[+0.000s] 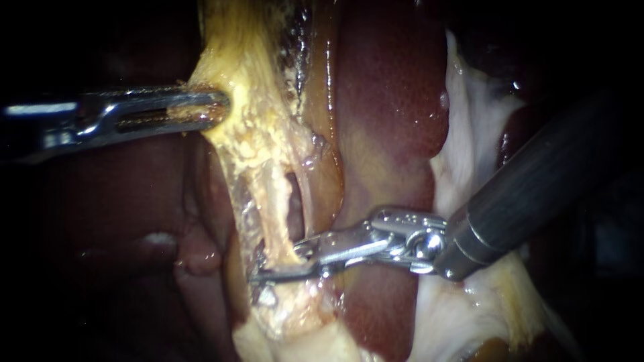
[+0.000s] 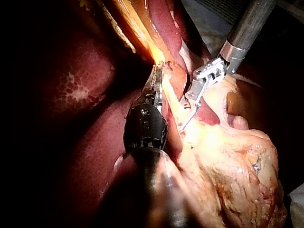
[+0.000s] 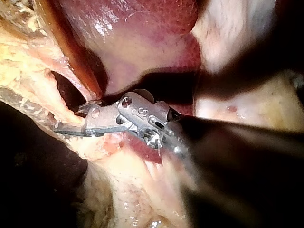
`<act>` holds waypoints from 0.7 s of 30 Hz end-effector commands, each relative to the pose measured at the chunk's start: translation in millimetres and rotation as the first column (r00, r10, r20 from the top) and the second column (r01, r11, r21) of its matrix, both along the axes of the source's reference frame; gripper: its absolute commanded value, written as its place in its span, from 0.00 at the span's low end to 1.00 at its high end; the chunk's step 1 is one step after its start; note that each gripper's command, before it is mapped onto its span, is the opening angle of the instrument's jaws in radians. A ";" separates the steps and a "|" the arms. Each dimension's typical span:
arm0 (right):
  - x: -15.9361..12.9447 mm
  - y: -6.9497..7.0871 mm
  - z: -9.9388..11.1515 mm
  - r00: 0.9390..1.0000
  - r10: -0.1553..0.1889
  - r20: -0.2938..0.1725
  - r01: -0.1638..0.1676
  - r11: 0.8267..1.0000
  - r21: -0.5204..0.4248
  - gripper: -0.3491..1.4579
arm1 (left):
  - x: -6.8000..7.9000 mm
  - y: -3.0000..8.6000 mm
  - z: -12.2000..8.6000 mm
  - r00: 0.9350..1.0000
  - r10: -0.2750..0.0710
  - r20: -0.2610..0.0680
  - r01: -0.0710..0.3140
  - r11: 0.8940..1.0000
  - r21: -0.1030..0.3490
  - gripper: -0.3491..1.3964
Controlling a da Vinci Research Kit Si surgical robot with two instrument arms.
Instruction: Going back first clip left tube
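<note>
At the foot of the dissected stalk, the left tube [image 1: 274,201] runs as a pale strand. It starts under the yellow tissue [image 1: 248,134] and ends in the fatty base below. A dark opening [image 1: 293,201] separates it from the orange-brown band beside it, so it can be approached on its own.

1. Right tool [image 1: 282,271]: it comes in from the right and lies across the lowest part of the left tube. A narrow gap shows between its jaws, with the foot of the tube in or against that gap. I judge the jaws to be parted rather than clamped. I cannot confirm a clip on the tube, as the metal there is hidden among glints and tissue.

2. Left tool [image 1: 218,107]: its jaws are closed on the yellow tissue above the tube. I judge that this hold draws the stalk up and away, which keeps the tube straight and the opening clear for the right tool.

3. Liver [image 1: 389,100]: it lies behind and to the right of the stalk, with the right tool's wrist lying across it.

Judgement: withdrawal should follow the line of the shaft, so that the tips do not drag on the tube.
</note>
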State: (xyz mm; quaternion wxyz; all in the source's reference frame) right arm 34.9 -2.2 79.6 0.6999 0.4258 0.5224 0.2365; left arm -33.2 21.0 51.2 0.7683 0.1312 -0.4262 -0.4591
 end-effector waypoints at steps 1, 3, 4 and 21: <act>0.0 0.0 0.0 1.000 -0.001 0.000 0.001 1.000 0.000 0.00 | 0.0 0.0 0.0 1.000 0.000 0.000 0.000 1.000 0.000 0.00; 0.0 0.0 0.0 1.000 -0.001 0.000 0.001 1.000 0.000 0.00 | 0.0 0.0 0.0 1.000 0.000 0.000 0.000 1.000 0.000 0.00; 0.0 -0.1 0.0 1.000 -0.006 -0.004 0.006 1.000 0.002 0.00 | 0.0 0.0 0.0 1.000 0.000 0.000 0.000 1.000 0.000 0.00; -0.5 0.0 -1.8 0.997 0.072 0.028 -0.069 0.994 -0.083 0.52 | 0.1 0.0 0.0 1.000 0.001 0.001 -0.001 1.000 0.000 0.00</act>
